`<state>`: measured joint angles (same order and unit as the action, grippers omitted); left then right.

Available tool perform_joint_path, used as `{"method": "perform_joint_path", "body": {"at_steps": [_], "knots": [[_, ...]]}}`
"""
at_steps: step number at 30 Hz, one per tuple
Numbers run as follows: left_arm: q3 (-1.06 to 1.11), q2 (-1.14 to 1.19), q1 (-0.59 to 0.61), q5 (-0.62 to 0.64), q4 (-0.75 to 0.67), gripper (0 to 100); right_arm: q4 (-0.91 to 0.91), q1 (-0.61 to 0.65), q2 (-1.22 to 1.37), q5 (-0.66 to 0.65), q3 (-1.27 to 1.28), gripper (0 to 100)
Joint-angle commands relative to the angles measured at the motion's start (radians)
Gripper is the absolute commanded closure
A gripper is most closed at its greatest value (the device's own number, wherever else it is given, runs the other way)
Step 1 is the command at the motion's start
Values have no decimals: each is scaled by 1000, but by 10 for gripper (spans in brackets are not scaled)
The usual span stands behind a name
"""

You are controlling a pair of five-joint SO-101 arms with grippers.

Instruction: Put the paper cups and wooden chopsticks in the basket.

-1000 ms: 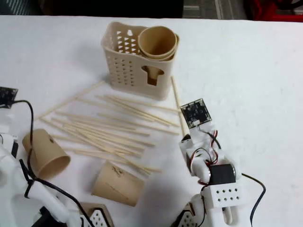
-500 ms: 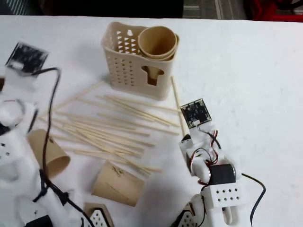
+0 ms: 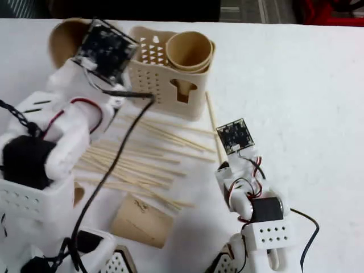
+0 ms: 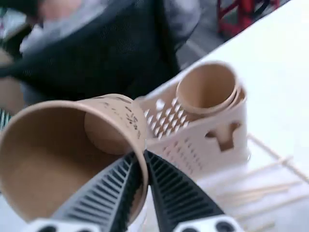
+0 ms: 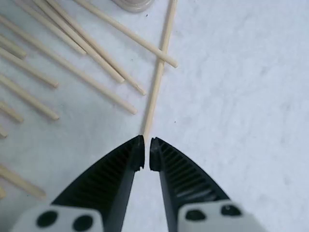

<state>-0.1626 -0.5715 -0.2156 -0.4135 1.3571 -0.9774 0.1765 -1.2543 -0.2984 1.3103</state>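
Held paper cup [image 3: 61, 37]: above the tabletop [image 3: 296, 85], just left of the basket [image 3: 162, 85].
Left end effector [image 4: 143, 154]: clamped on that cup's rim.
Nested cups [image 3: 189, 50]: upright in the basket's right end.
Chopsticks [image 3: 136, 153]: scattered flat before the basket.
Lying cup [image 3: 141, 220]: on its side, beyond the chopsticks from the basket.
Right end effector [image 5: 146, 155]: clenched on nothing, at the end of a single chopstick [image 5: 158, 77] leading from the basket's right corner.

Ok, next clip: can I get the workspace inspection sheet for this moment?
Surface: white table.
Job's things: basket holds stacked cups; lying cup on its side; chopsticks scattered on the table.
Clutter: nothing seen.
Grippers: left gripper shut on the held cup, off the table beside the basket; right gripper shut, at a single chopstick's end.
Cables: black cable hangs from the left arm, crossing the chopsticks.
Surroundings: dark shapes beyond the table.
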Motion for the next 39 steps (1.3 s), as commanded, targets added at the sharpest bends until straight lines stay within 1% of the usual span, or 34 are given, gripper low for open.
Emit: {"method": "perform_joint_path", "body": {"at_steps": [1, 6, 13, 18, 20, 26, 31, 39], "knots": [[-43, -10, -79, 12, -103, 977, 19, -4, -15, 3, -8, 957], [-54, 127, -142, 11, -172, 977, 19, -4, -15, 3, -8, 957], [-55, 306, -193, 9, -262, 977, 19, -5, -15, 5, -8, 957], [-55, 387, -194, 9, -296, 977, 19, -4, -15, 5, -8, 957], [-71, 412, -193, 9, -284, 977, 19, -4, -15, 3, -8, 957], [-170, 450, -200, 11, -184, 967, 21, -2, -15, 3, -8, 957], [-236, 475, -194, 18, -150, 853, 21, -2, -15, 3, -8, 957], [-252, 522, -191, 17, -153, 846, 21, -2, -15, 3, -8, 957]]}}
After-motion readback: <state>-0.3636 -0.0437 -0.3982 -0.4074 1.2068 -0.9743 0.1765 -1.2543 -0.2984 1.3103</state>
